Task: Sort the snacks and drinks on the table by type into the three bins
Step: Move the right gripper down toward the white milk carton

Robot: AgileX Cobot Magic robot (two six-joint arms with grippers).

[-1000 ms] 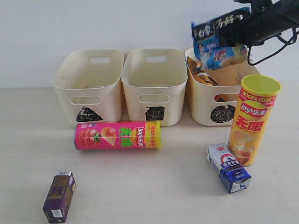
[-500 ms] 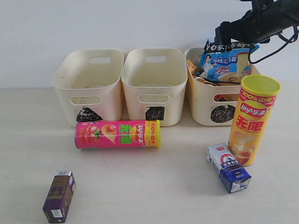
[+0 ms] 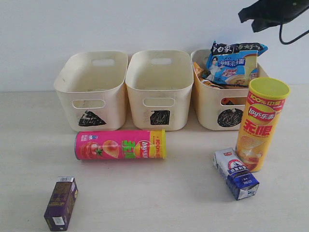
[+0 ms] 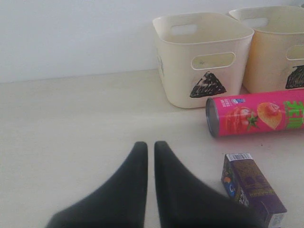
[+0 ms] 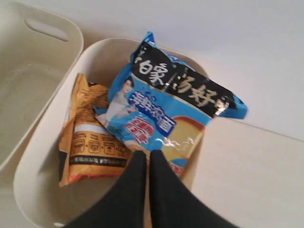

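Right claw (image 5: pixel 143 154) is clenched on nothing, hanging over the circle bin (image 3: pixel 205 108) at the right end of the back edge of the bench (image 3: pixel 145 193), with the blue-black noodle packet (image 5: pixel 166 109) propped on the orange-black packet (image 5: pixel 88 142) inside it. Left claw (image 4: pixel 150 146), shut and empty too, hovers well above the bench, short of the dark purple carton (image 4: pixel 251 187) near the front-left corner. Pink tube (image 3: pixel 120 144) lies on its side before the triangle bin (image 3: pixel 113 104) and square bin (image 3: pixel 137 108); orange-yellow tube (image 3: pixel 260 125) stands upright by the right edge, blue and white carton (image 3: pixel 236 173) at its foot.
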